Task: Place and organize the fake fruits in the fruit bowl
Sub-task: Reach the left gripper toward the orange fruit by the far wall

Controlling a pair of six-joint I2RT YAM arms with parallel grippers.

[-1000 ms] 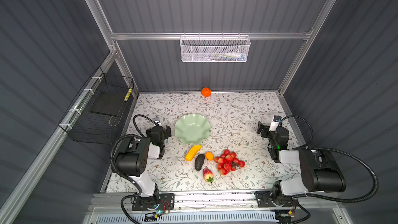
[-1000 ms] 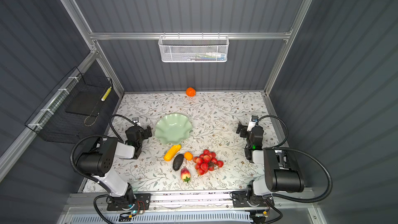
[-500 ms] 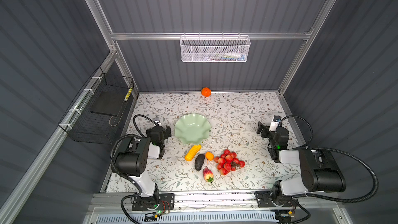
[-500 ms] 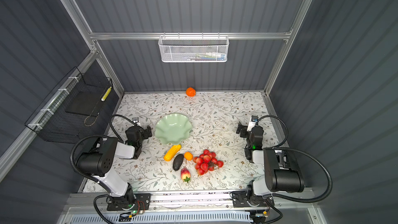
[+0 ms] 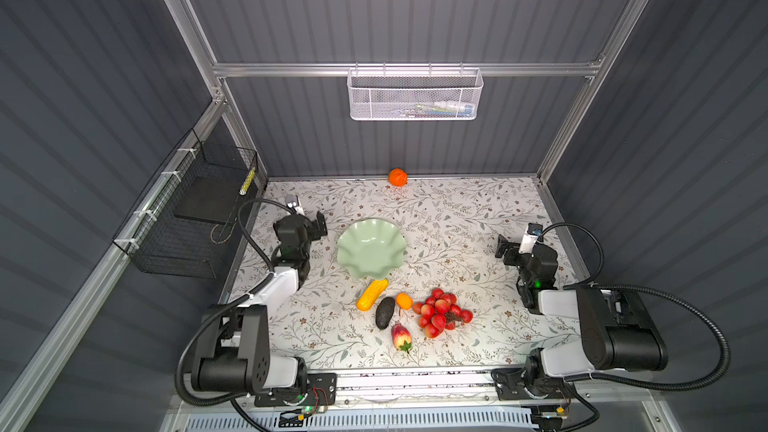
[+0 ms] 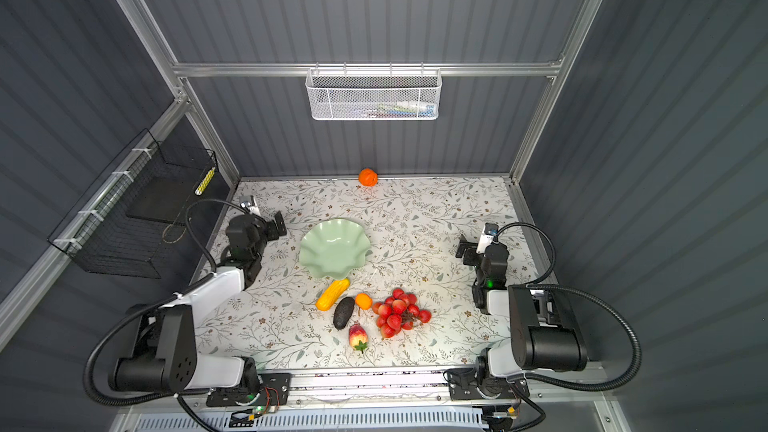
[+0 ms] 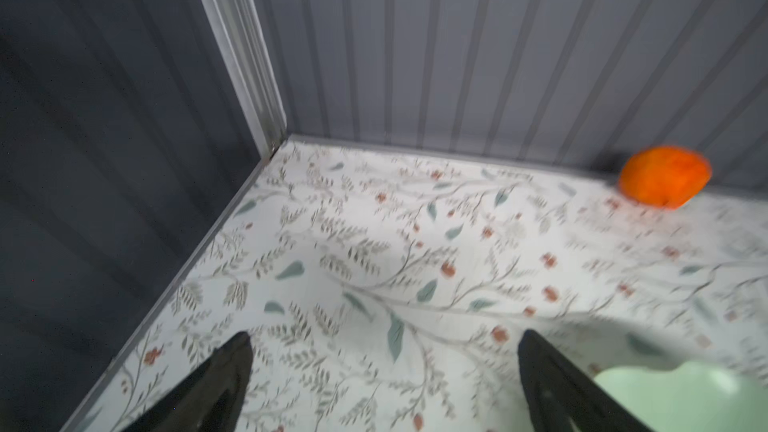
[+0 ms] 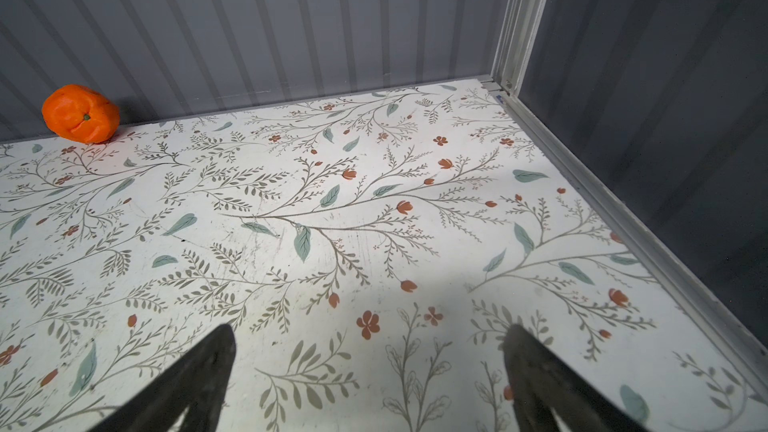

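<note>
Across the floral worktop (image 5: 457, 209), nothing has gone into the bowl yet, so the job appears to be at its first pick. Both top views show the left arm (image 5: 286, 284) at the worktop's left edge and the right arm (image 5: 552, 301) at the right edge, each well apart from the fruit. The left jaws stand wide apart with only bare worktop between them, though that wrist view is blurred. The right jaws are likewise spread and empty.

The fruit bowl (image 5: 371, 249) sits left of centre, empty, just beside the left arm's wrist. Its scalloped rim also shows in the corner of the left wrist view.

Nearer the front rail lies the bunch of red berries (image 5: 441, 312), the biggest of the fake fruits. Left of it come the yellow ridged oblong (image 5: 372, 294), whose far tip almost meets the bowl's near rim, then the dark avocado (image 5: 385, 312) and the strawberry (image 5: 401, 337) closest to the rail. The round orange (image 5: 397, 177) rests alone against the back wall. The small citrus (image 5: 404, 300) is wedged between the avocado and the berries.

Next, one arm must probably turn toward the cluster and lower its open jaws over a single fruit. The pieces sit close together, so an outer one such as the oblong looks easiest to take without nudging its neighbours.
</note>
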